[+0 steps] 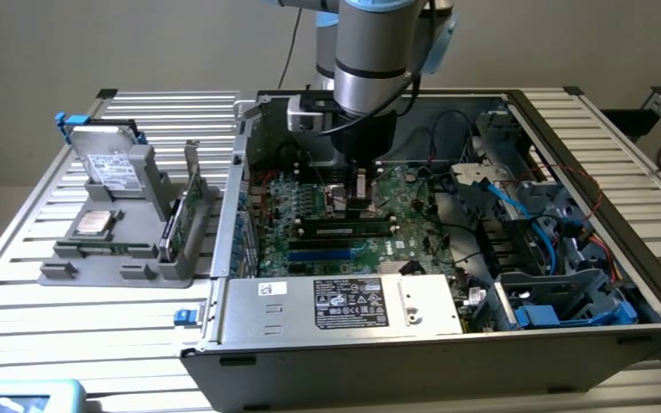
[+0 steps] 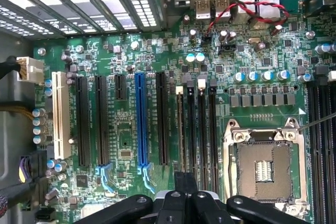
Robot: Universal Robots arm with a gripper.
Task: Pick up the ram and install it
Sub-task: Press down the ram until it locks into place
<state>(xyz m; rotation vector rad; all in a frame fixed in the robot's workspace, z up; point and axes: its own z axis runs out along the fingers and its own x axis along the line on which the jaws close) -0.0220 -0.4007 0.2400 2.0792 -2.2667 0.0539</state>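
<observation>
One pincer [image 1: 360, 196] on one arm [image 1: 374, 52], lowered into one open computer case [image 1: 560, 340] over the motherboard [image 1: 411, 194]. Shut tight, black fingers [image 2: 137, 205] drawn together in the wrist view, with nothing made out between them.

One ram [image 1: 346, 230]: standing on edge in a memory slot just beside the pincer, on the side nearer the exterior camera, pale label facing that camera. Impossible to tell whether touched by the fingertips or fully seated.

Under the pincer in the wrist view: one white slot [image 2: 61, 114], one blue slot [image 2: 140, 119], one processor socket [image 2: 261, 166], one twisted red-and-black wire [image 2: 247, 9].

Farther from the pincer than the ram, nearest the exterior camera: one silver power supply [image 1: 342, 303].

Well apart from the pincer, outside the case toward the exterior view's left: one grey holder [image 1: 89, 258] carrying one hard drive [image 1: 113, 163] and one larger green card [image 1: 187, 202].

Fingertips visible below the pincer body in the exterior view and cut off at the frame edge in the wrist view.
</observation>
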